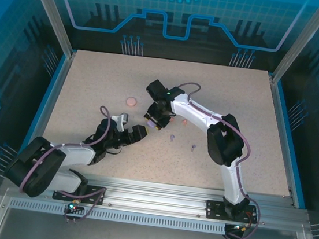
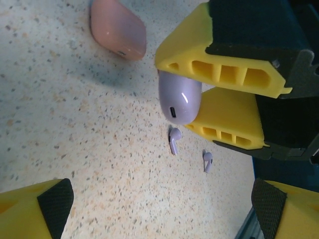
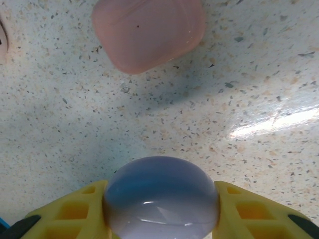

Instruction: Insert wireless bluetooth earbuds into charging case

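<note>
A pale purple charging case (image 3: 162, 199) is pinched between the yellow fingers of my right gripper (image 1: 154, 120), just above the table; the case (image 2: 179, 97) hangs the same way in the left wrist view. Two purple earbuds (image 2: 174, 141) (image 2: 208, 161) lie on the speckled table just beyond it, a little apart from each other and also visible from above (image 1: 172, 137) (image 1: 193, 146). My left gripper (image 2: 159, 214) stands wide open, nothing between its fingers (image 2: 37, 209), low over the table to the near left of the held case (image 1: 132, 128).
A closed pink case (image 1: 131, 101) rests on the table left of the right gripper (image 2: 117, 30) (image 3: 149, 32). A small pinkish item (image 1: 183, 122) lies by the right arm's forearm. Blue rails (image 1: 280, 128) edge the table.
</note>
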{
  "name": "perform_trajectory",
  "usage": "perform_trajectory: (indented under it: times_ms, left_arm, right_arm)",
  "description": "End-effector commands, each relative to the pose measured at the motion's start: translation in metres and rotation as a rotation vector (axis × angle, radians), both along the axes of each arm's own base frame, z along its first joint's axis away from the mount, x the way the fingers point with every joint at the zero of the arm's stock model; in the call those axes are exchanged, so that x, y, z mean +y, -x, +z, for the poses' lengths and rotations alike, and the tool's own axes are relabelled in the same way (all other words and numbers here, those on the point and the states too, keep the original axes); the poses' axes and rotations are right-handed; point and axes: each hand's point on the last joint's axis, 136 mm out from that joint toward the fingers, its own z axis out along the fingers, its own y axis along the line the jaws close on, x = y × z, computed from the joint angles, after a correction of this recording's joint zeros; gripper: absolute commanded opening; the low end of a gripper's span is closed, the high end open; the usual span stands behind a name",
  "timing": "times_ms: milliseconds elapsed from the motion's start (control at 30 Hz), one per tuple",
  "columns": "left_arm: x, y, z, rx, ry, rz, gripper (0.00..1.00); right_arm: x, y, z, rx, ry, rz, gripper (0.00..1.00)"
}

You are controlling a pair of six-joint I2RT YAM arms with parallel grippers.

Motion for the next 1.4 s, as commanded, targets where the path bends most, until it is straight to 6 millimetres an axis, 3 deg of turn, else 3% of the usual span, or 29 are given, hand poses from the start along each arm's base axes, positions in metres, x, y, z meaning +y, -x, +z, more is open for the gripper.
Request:
perform_trajectory:
  times_ms: [0, 533, 1233, 1300, 1367]
  left_arm:
    - [-0.001, -0.020, 0.021, -0.138, -0.012, 0.042, 0.94]
    - [-0.005, -0.044, 0.015, -0.147, -0.019, 0.085, 0.63]
    - [-0.007, -0.048, 0.015, -0.145, -0.020, 0.087, 0.21]
    - [-0.008, -0.049, 0.015, -0.145, -0.020, 0.085, 0.20]
    - [-0.008, -0.050, 0.016, -0.146, -0.019, 0.089, 0.28]
  right_arm:
    - [0.010, 0.006, 0.011, 0.014, -0.055, -0.003, 0.34]
    - [0.026, 0.022, 0.018, 0.021, -0.104, 0.021, 0.33]
    - [0.028, 0.026, 0.019, 0.023, -0.117, 0.027, 0.33]
    - [0.028, 0.026, 0.020, 0.018, -0.119, 0.024, 0.33]
    - [0.028, 0.027, 0.020, 0.018, -0.121, 0.026, 0.33]
